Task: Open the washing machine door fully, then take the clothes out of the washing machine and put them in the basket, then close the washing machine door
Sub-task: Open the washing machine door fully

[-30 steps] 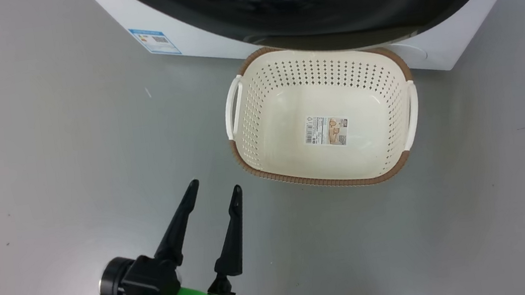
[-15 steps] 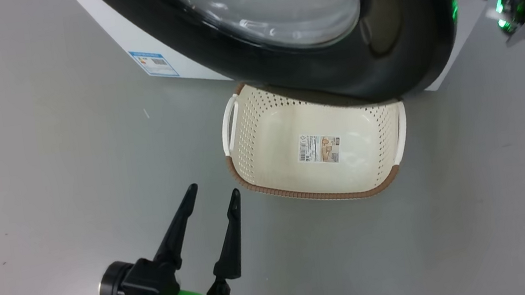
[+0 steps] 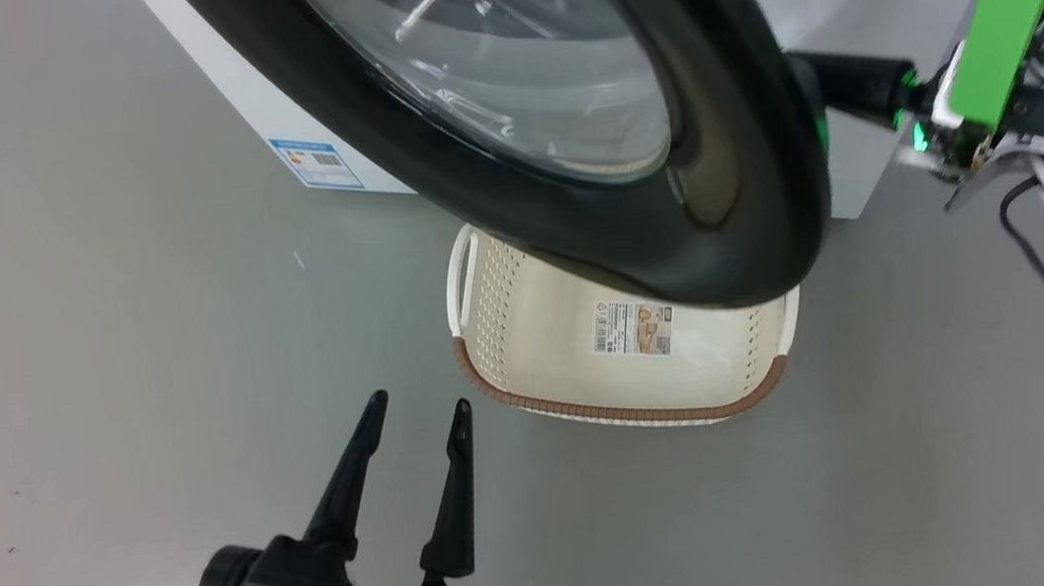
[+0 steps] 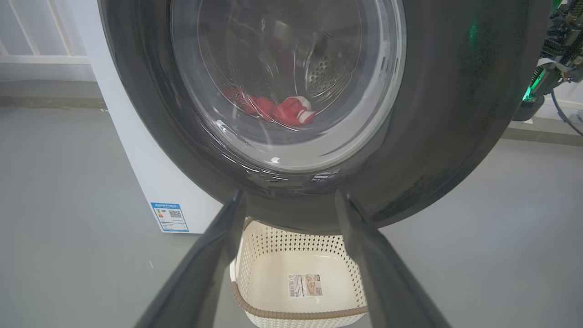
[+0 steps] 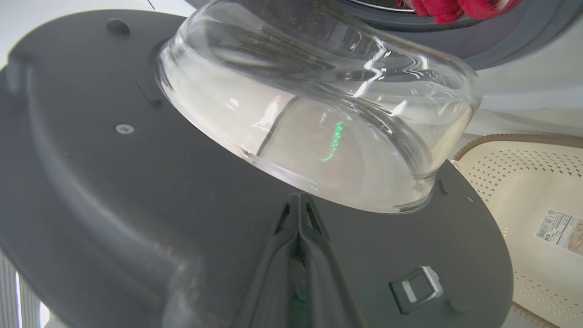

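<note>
While ajar, door (image 3: pixel 750 205) bowl (image 5: pixel 319 118) toward washing machine (image 3: pixel 259 96).

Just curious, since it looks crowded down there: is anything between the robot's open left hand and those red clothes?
Yes. The partly open washing machine door stands between the left hand and the clothes, which show through its glass. The door also overhangs part of the basket.
</note>
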Tool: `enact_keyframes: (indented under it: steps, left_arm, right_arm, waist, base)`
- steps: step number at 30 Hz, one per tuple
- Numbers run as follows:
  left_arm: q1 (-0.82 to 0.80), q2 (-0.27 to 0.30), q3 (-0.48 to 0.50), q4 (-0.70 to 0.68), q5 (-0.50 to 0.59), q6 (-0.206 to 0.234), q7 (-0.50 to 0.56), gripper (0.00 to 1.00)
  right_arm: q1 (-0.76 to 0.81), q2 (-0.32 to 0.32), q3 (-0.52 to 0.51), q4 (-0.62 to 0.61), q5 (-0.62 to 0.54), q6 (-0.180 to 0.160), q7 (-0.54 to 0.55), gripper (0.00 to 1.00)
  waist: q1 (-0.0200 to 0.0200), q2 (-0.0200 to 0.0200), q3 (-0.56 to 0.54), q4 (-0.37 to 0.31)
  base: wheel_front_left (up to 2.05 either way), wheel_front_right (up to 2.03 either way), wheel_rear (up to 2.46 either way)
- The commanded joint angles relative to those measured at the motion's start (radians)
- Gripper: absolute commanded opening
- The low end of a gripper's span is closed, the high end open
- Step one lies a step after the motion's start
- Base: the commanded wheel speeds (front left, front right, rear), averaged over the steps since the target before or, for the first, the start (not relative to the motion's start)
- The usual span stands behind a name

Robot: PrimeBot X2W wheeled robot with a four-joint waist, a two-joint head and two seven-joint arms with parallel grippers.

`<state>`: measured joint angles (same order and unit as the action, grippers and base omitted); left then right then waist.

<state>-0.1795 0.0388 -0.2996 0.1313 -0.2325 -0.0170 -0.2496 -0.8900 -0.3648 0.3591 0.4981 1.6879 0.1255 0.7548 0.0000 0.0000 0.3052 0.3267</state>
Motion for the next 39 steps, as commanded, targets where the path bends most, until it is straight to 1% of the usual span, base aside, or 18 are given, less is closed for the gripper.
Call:
enact_keyframes:
  steps: [1, 16, 21, 27, 39]
  left_arm:
    - [0.015, 0.011, 0.036, -0.023, 0.013, 0.002, -0.012, 1.00]
    - [0.095, 0.011, 0.075, -0.027, 0.021, 0.005, -0.012, 1.00]
    - [0.124, 0.011, 0.095, -0.030, 0.019, 0.007, -0.012, 1.00]
    - [0.138, 0.011, 0.107, -0.035, 0.016, 0.010, -0.012, 1.00]
    - [0.156, 0.011, 0.127, -0.038, 0.006, 0.018, -0.012, 1.00]
  right_arm:
    - [0.026, 0.017, 0.010, -0.032, -0.007, 0.005, 0.008, 0.00]
    - [0.199, 0.079, 0.028, -0.147, -0.036, 0.005, 0.037, 0.00]
    - [0.248, 0.117, 0.034, -0.184, -0.043, 0.005, 0.030, 0.00]
    - [0.286, 0.156, 0.051, -0.204, -0.060, 0.005, 0.032, 0.00]
    - [0.335, 0.214, 0.091, -0.234, -0.110, 0.005, 0.014, 0.00]
  waist:
    - [0.0000, 0.0000, -0.010, 0.003]
    - [0.0000, 0.0000, -0.105, 0.047]
    - [0.0000, 0.0000, -0.131, 0.064]
    - [0.0000, 0.0000, -0.149, 0.096]
    - [0.0000, 0.0000, -0.186, 0.166]
  base:
    - [0.00, 0.00, 0.00]
    - [0.00, 0.00, 0.00]
    - [0.00, 0.00, 0.00]
    - [0.00, 0.00, 0.00]
    - [0.00, 0.00, 0.00]
